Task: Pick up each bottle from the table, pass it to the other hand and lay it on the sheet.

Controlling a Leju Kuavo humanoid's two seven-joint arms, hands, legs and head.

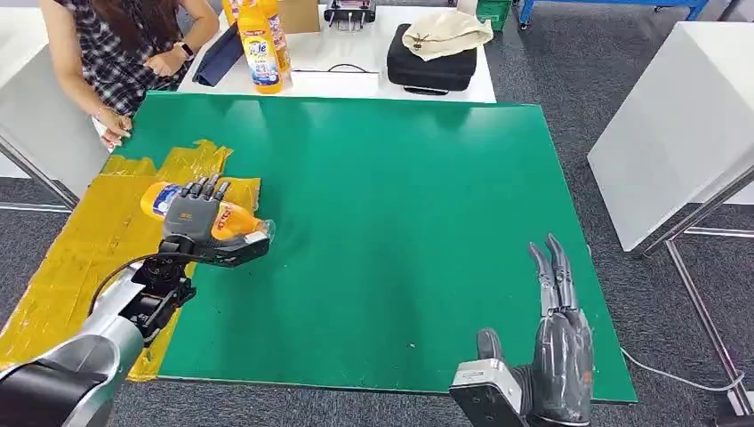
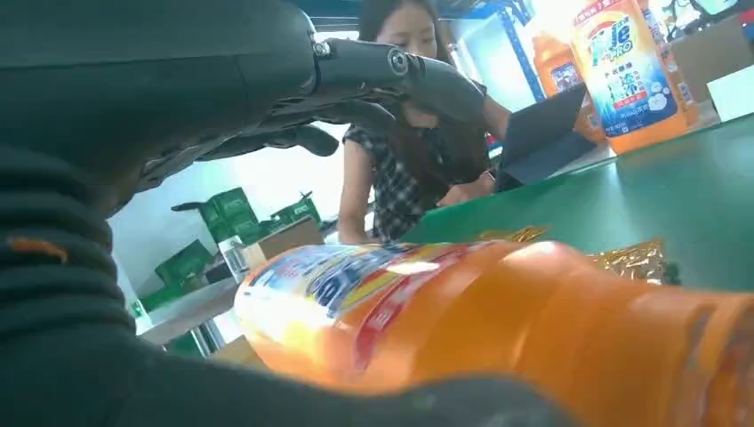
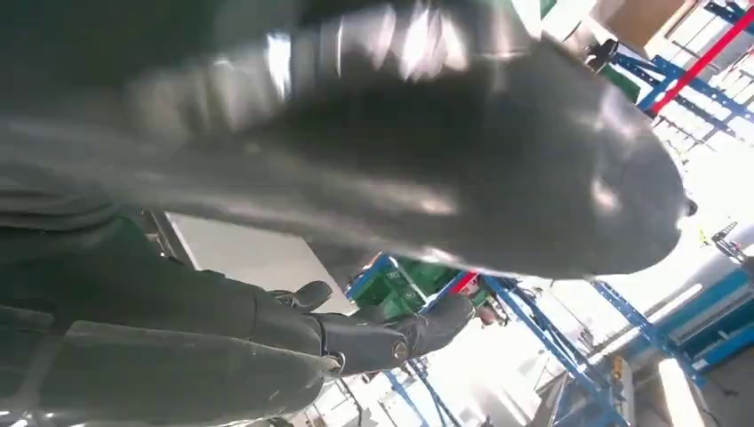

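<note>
A green-topped table (image 1: 400, 222) carries a crinkled yellow sheet (image 1: 80, 258) at its left edge, where the left hand (image 1: 200, 222) is open at an orange plastic bottle (image 1: 236, 222). The right hand (image 1: 556, 356) hovers unclenched near the front edge.

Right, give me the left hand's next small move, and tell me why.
Probably draw back from the bottle on the yellow sheet. The left hand is open at the orange bottle, which lies on its side at the sheet's edge by the green table, and the right hand is open and well clear.
</note>
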